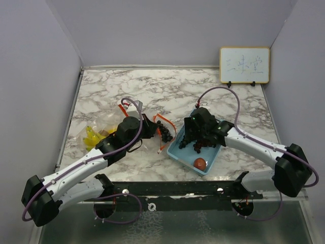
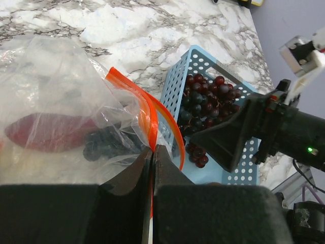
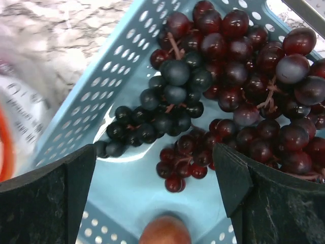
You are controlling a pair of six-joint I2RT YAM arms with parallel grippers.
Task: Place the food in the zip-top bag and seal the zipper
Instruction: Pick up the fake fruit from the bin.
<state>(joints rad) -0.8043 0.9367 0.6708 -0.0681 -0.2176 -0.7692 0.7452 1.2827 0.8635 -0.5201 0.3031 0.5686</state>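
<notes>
Pale marble, veined grey, makes up the table (image 1: 213, 96), boxed in by plain walls on three sides, with a small whiteboard (image 1: 244, 65) propped at the back right corner. The widest free stretch lies toward the back wall. There is a narrower strip to the right of the blue basket (image 1: 177, 155), and very little room between the basket and the zip-top bag (image 1: 129, 109), whose orange zipper (image 2: 144, 104) curls up just beside the basket's left wall. The left gripper (image 2: 153, 152) has its jaws pressed together on that zipper strip at the bag's mouth, holding the edge lifted. The right gripper (image 3: 152, 160) hangs low inside the basket with its jaws spread wide, one finger on either side of the grapes (image 3: 238, 86); whether the right-hand finger brushes them I cannot tell. The grapes lie in two bunches, a blackish one and a redder one, tangled together. The red fruit (image 3: 165, 231) sits at the basket's near end, half cut off in the right wrist view. Through the crumpled plastic I make out the magenta piece (image 2: 48, 132) and another dark bunch (image 2: 104, 142) beside it, both blurred by the folds. The bananas (image 1: 93, 136) show yellow at the bag's left end, but whether they lie inside the plastic or only against it I cannot tell. From above, the left arm covers much of the bag.
</notes>
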